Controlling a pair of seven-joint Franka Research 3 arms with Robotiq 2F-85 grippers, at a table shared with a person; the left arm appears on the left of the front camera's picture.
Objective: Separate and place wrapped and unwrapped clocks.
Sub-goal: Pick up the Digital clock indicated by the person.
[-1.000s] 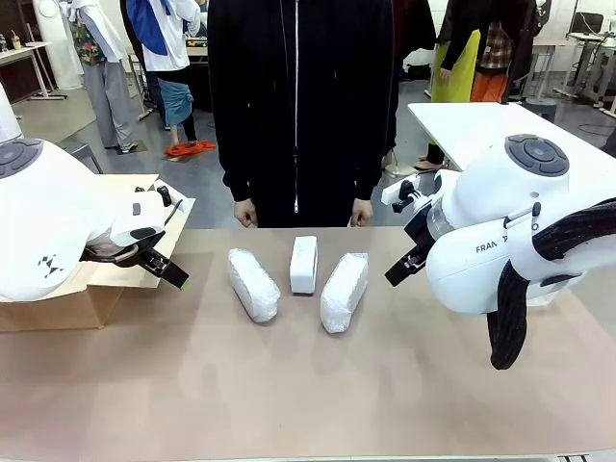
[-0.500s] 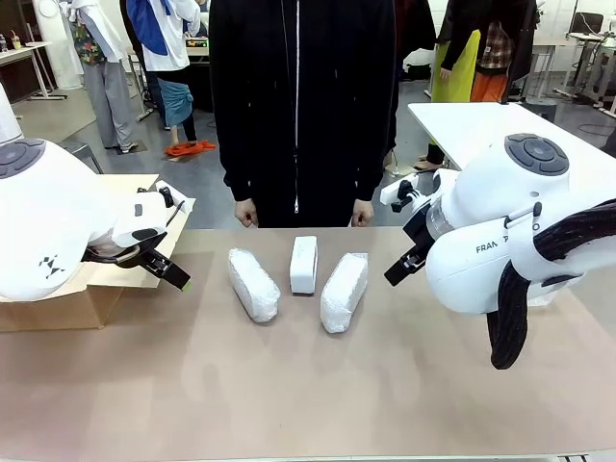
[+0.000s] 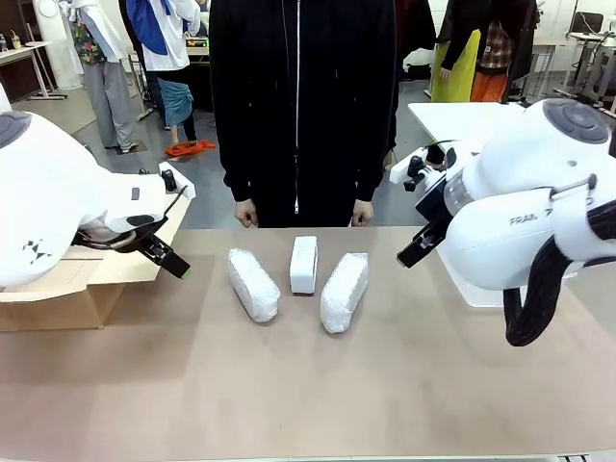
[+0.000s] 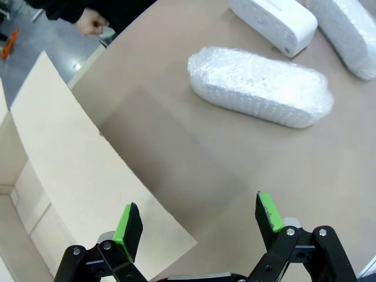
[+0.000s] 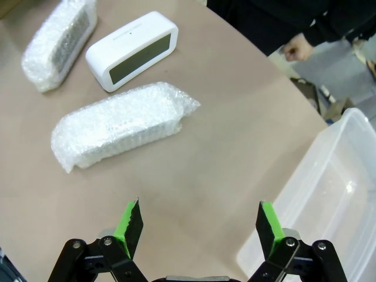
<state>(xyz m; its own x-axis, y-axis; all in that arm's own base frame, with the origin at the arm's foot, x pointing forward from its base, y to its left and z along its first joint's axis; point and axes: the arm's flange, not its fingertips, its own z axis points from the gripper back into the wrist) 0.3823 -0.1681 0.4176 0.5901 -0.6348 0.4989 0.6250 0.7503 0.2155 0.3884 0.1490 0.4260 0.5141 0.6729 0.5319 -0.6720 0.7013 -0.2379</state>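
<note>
Entry, start position. Your left claw (image 4: pixel 197 214) is hanging open and empty, one finger over the flap of the cardboard box (image 4: pixel 59 176), the other over the surface (image 3: pixel 308 385). Your right claw (image 5: pixel 198 220) is also standing wide open, gripping nothing, hovering over bare surface just beside the clear plastic bin (image 5: pixel 329 194).

All three clocks are lying in a row at the far middle of the surface, in front of the person.
- The bare clock (image 3: pixel 303 264) is sitting in the centre; its dark face is showing in the right wrist view.
- The left wrapped clock (image 3: pixel 253 284) is lying beside it, on the box side.
- The right wrapped clock (image 3: pixel 345 291) is lying beside it, on the bin side.

The two bundles are angling inward toward you, each apart from the bare clock. Both claws are staying well apart from the clocks.

The person is standing at the far edge, one hand (image 3: pixel 245 213) and the other hand (image 3: pixel 362 212) hanging loosely curled, off the clocks.
</note>
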